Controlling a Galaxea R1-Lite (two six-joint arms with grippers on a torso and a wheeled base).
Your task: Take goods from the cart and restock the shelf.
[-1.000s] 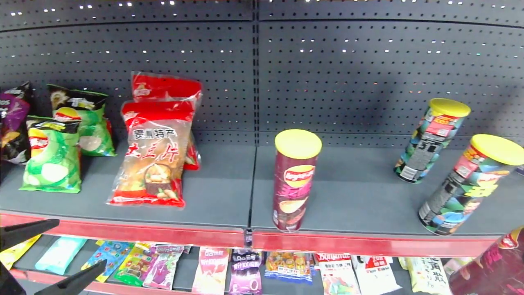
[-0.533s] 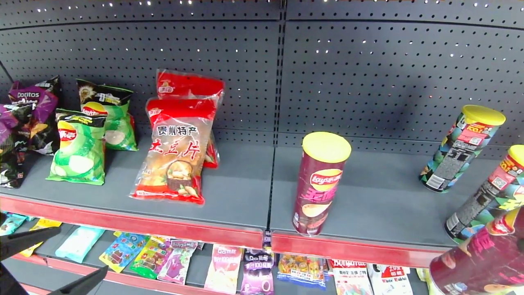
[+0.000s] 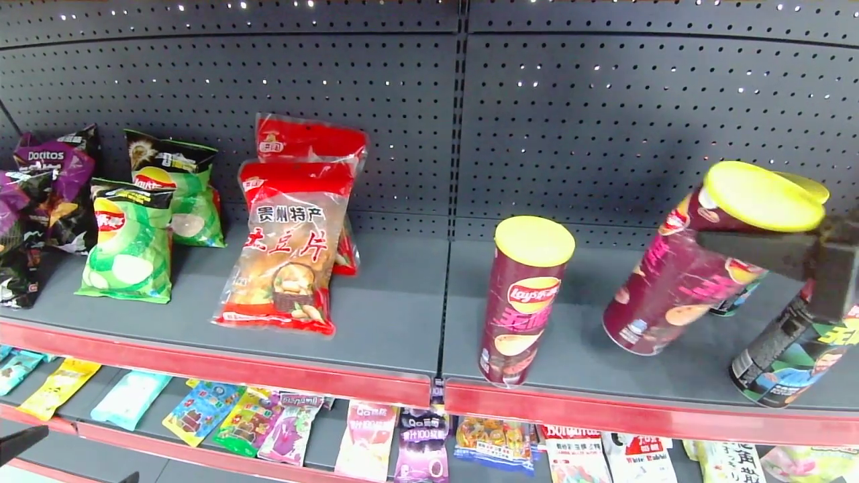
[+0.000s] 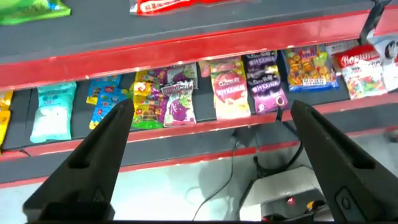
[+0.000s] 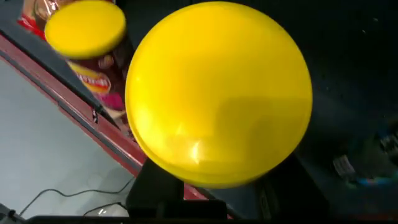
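A maroon chip can with a yellow lid (image 3: 671, 282) hangs tilted just above the right part of the grey shelf (image 3: 382, 315), with my right gripper (image 3: 731, 245) shut on its upper part. In the right wrist view its lid (image 5: 217, 93) faces the camera. A matching can (image 3: 527, 302) stands upright near the shelf's red front edge, left of the held one; its lid (image 5: 84, 28) is on top. My left gripper (image 4: 211, 162) is open and holds nothing, low in front of the lower shelf; one fingertip (image 3: 20, 443) pokes in at the head view's bottom left.
A multi-coloured can (image 3: 785, 349) stands right of the held can, and another is half hidden behind it. Red snack bags (image 3: 288, 261) and green chip bags (image 3: 131, 241) fill the shelf's left half. Bare shelf lies between the red bags and the upright can. Small packets (image 4: 230, 87) line the lower shelf.
The head camera shifted early on. Since then my right gripper has lifted the maroon can from the bottom right corner up over the shelf. The left gripper has sunk lower in view.
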